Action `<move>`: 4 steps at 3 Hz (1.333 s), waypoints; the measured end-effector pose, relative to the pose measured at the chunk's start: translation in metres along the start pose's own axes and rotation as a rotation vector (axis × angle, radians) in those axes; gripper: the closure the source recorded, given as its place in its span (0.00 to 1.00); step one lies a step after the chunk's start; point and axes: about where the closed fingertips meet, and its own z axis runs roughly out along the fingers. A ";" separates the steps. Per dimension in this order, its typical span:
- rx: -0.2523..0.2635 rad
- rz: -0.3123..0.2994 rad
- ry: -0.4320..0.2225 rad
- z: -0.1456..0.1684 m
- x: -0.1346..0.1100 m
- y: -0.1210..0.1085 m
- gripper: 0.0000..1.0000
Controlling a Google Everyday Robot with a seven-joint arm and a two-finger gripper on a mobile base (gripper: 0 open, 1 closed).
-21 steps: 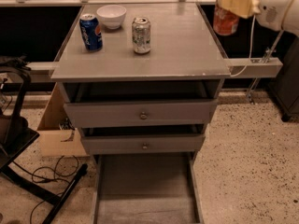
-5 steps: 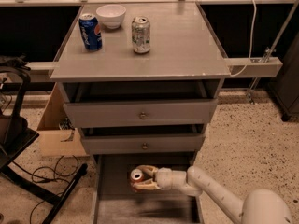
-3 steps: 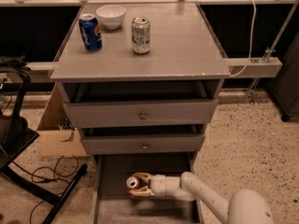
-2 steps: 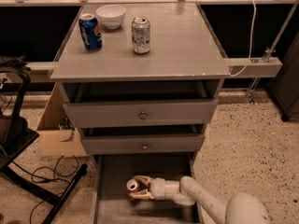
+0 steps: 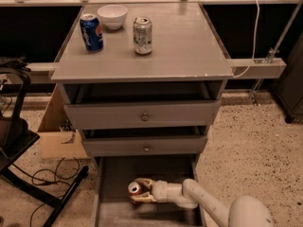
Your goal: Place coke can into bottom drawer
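The fingers (image 5: 144, 198) were clasped about the coke can (image 5: 135, 188), one above it and one below it as seen from the front of the bench (image 5: 189, 41). They held it on its side, its silver top turned away from the wrist, inside the open bottom drawer (image 5: 116, 171). The can lay low over the grey floor; whether it touched could not be told. The arm (image 5: 203, 203) reached in from the right, behind the fingers.

Hazards, as judged from this position:
(a) A can let go on its side would probably roll, toward the back of the drawer or toward the open front edge.
(b) If the fingers opened only slightly, a pad might drag the can along as the arm drew back.
(c) The middle drawer (image 5: 146, 146) stood just above and behind the fingers; a steep lift could strike its front.

The Pepsi can (image 5: 91, 32), silver can (image 5: 142, 35) and bowl (image 5: 112, 16) stood well above the fingers on the bench, clear of any of this.
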 end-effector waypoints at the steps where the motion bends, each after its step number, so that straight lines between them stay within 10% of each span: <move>1: 0.000 0.000 0.000 0.000 0.000 0.000 0.19; 2: 0.000 0.000 0.000 0.000 0.000 0.000 0.00; 4: -0.045 -0.049 -0.024 -0.017 -0.034 -0.008 0.00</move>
